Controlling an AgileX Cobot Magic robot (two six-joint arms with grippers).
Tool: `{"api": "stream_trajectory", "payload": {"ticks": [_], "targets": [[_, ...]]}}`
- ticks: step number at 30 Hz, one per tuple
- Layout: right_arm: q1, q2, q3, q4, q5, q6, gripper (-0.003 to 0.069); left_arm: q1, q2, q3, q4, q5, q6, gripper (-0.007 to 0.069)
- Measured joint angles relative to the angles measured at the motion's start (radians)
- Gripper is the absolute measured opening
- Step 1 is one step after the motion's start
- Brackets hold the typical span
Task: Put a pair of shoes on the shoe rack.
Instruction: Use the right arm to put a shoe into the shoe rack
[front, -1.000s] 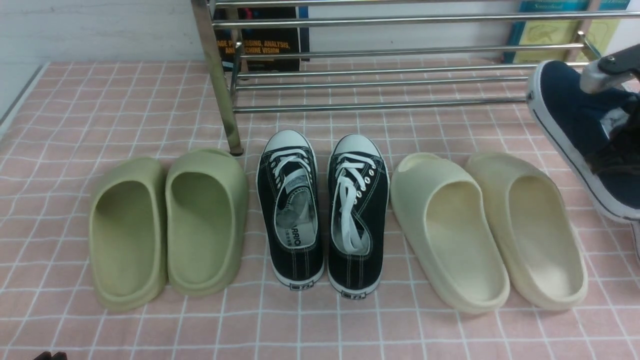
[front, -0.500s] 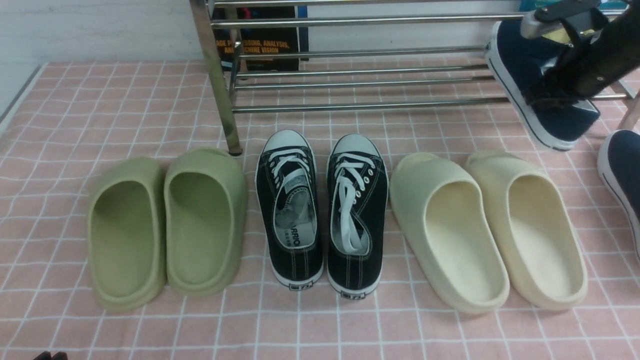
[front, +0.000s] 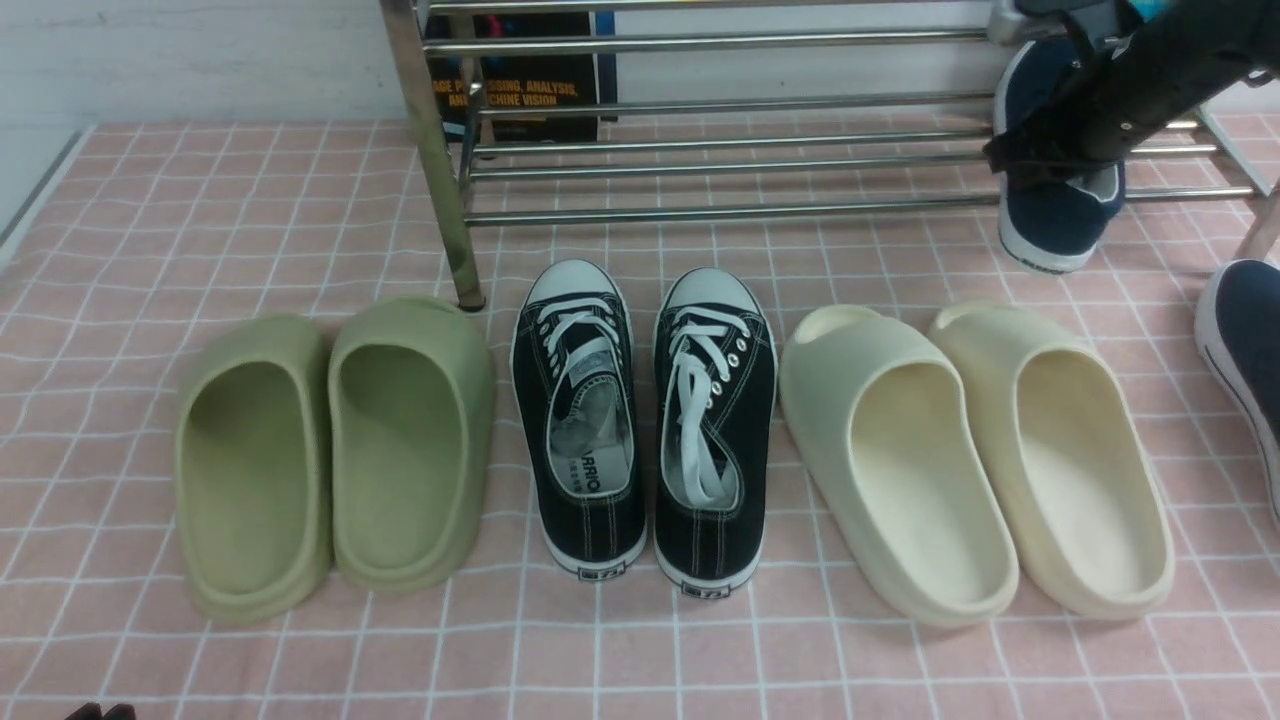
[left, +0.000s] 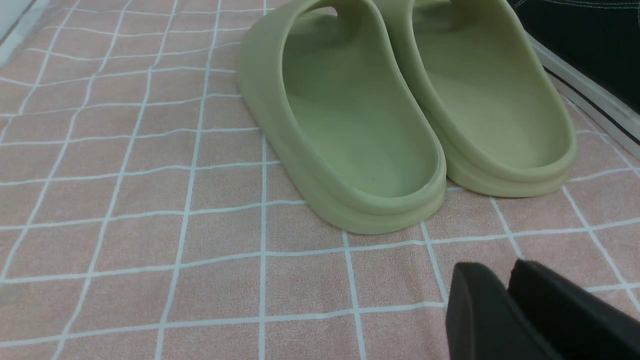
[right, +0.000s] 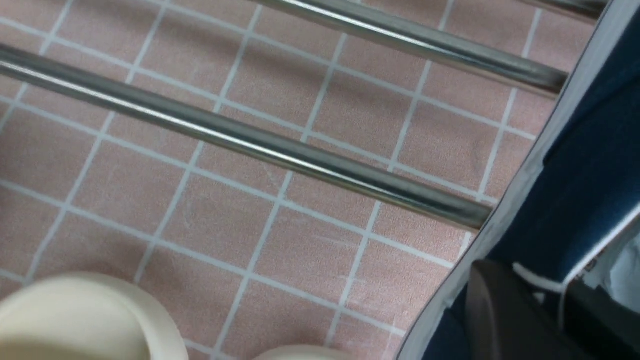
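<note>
- R gripper (front: 1045, 165): jaws clamped on the collar of the held navy shoe (front: 1055, 215). In the right wrist view one black finger (right: 500, 310) sits at the shoe opening, beside the white sole edge.
- Held navy shoe: at the far R end of the shoe rack (front: 700, 212), over the lower-tier bars. Toe points to the rear and the heel hangs past the front bar twd the cloth. Contact w/ the bars cannot be told.
- 2nd navy shoe (front: 1245, 330): on the pink grid cloth (front: 250, 220) at the R frame edge, partly cut off, near the outer cream slide (front: 1060, 460).
- L gripper (left: 502, 272): low over the cloth, near the heel of the green slides (left: 350, 140), nothing between the fingers. Open or closed: cannot tell.
- Edges: the rack's R upright is just beside the held shoe. Shoe heel lies between the front bar and the cream slides.
- Open room: lower bars run uncovered from the held shoe to the L upright (front: 430, 150). Black sneakers (front: 645, 420) stand in front of the rack, apart from it.
</note>
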Motion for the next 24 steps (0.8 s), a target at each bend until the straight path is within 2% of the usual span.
{"api": "stream_trajectory", "payload": {"ticks": [8,14,17,20,24], "targets": [[-0.001,0.000,-0.002,-0.002,0.030,-0.124,0.0036,0.000,0.000,0.000,0.000,0.000,0.000,0.0129],[-0.002,-0.003,-0.002,-0.004,0.040,-0.136,0.0037,0.000,0.000,0.000,0.000,0.000,0.000,0.0130],[-0.002,-0.003,-0.002,-0.004,0.043,-0.137,0.0060,0.000,0.000,0.000,0.000,0.000,0.000,0.0135],[-0.002,-0.009,-0.002,-0.007,0.043,-0.137,0.0130,0.000,0.000,0.000,0.000,0.000,0.000,0.0140],[-0.004,-0.027,-0.002,-0.008,0.054,-0.126,0.0289,0.000,0.000,0.000,0.000,0.000,0.000,0.0143]]}}
